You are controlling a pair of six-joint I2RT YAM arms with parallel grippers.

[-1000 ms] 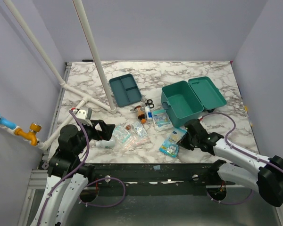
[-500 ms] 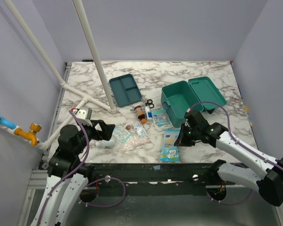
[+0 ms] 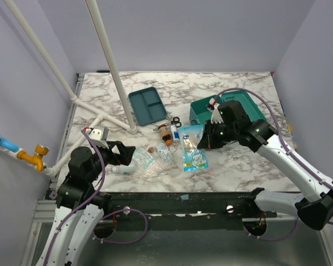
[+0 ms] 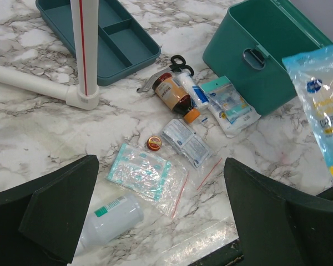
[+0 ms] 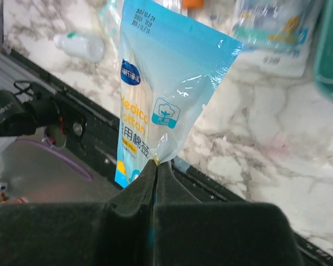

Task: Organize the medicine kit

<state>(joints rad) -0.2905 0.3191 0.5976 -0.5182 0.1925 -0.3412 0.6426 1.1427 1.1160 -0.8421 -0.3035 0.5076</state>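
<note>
Raised the cotton pouch (image 3: 193, 149) off the worktop (image 3: 238, 166) since a second ago; right gripper (image 5: 155, 165) jaws clamped on its side edge, dangling it just before the open medicine kit (image 3: 200, 112). Left gripper (image 4: 166, 213) jaws apart, empty, well away from the kit. Mid-loading; next calls for clearing the kit's rim, then letting go

A white upright pipe (image 3: 115, 77) stands on the marble table (image 3: 172, 83). Just right of its foot, slightly beyond, lies a flat teal divided tray (image 3: 147, 105). Farther right of the foot, an amber bottle (image 3: 165, 133) lies beside black scissors (image 3: 175, 121). Far left of the pipe, off the table, sits a blue-and-orange fitting (image 3: 22, 152).
</note>
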